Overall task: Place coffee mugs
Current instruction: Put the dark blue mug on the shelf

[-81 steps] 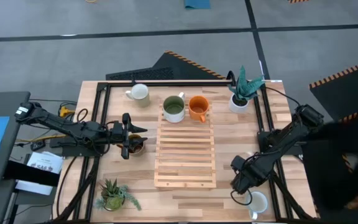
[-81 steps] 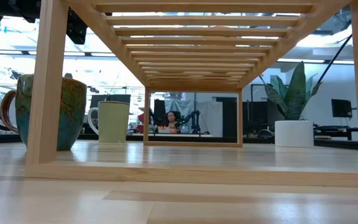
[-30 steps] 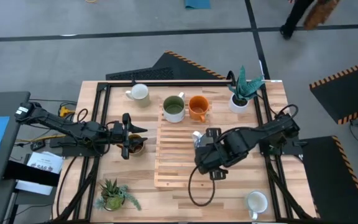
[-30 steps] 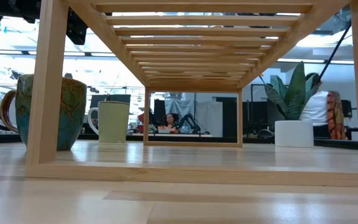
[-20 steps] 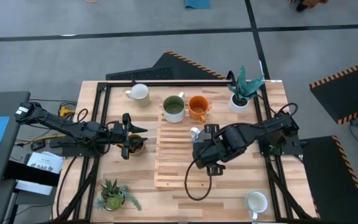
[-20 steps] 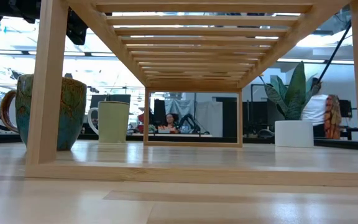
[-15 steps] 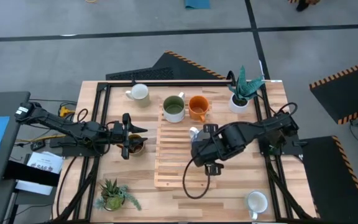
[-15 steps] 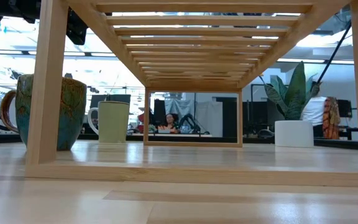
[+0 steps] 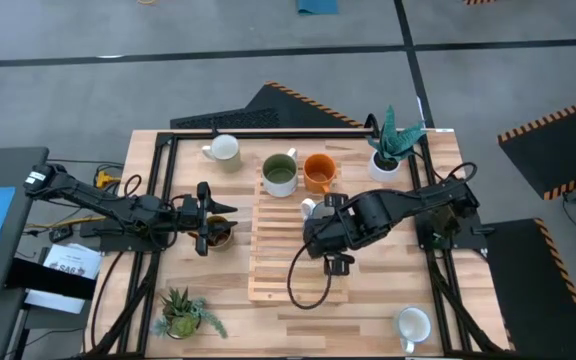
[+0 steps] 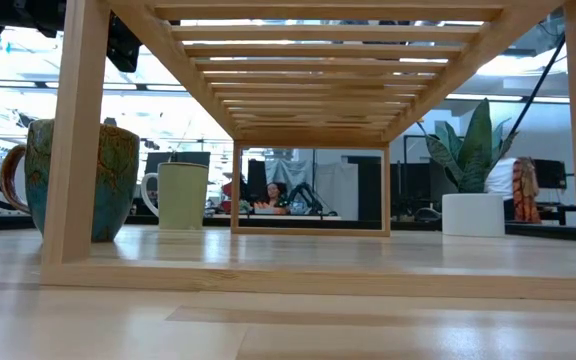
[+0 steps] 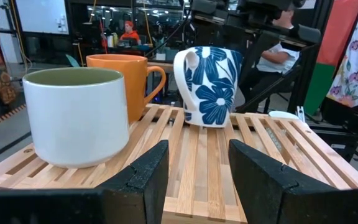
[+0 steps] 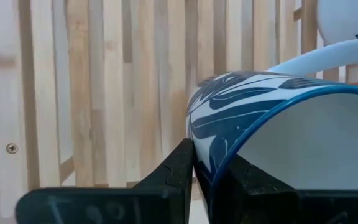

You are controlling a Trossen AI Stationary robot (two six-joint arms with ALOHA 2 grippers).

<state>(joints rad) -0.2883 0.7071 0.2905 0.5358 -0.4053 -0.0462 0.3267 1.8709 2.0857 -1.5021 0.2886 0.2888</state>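
My right gripper (image 9: pixel 313 212) is shut on a white mug with blue flowers (image 11: pixel 207 87), which stands upright over the wooden slatted rack (image 9: pixel 298 265), next to the orange mug (image 9: pixel 318 173) and the white mug with an olive inside (image 9: pixel 280 175) at the rack's far end. My left gripper (image 9: pixel 205 232) is part open, high above the dark brown mug (image 9: pixel 220 233) on the table left of the rack. That mug does not show between its fingers in the left wrist view. A pale mug (image 9: pixel 223 149) stands at the far left and a white mug (image 9: pixel 413 325) at the near right. My right gripper holds the flowered mug by its rim (image 12: pixel 211 177), one finger (image 12: pixel 179 165) outside the wall and the other (image 12: pixel 250 183) inside. The fingers come from above, pointing down. The mug is upright with its base (image 11: pixel 207 123) at the rack's slats; whether it rests on them I cannot tell.
A white pot with a teal plant (image 9: pixel 388 160) stands at the far right and a small spiky green plant (image 9: pixel 181 315) at the near left. Black frame rails (image 9: pixel 163 200) run along the table's left and right sides. The rack's near half is bare slats.
My right gripper has carried the flowered mug a short way over the rack toward the table's far edge and left, closer to the orange mug. My left arm has kept still.
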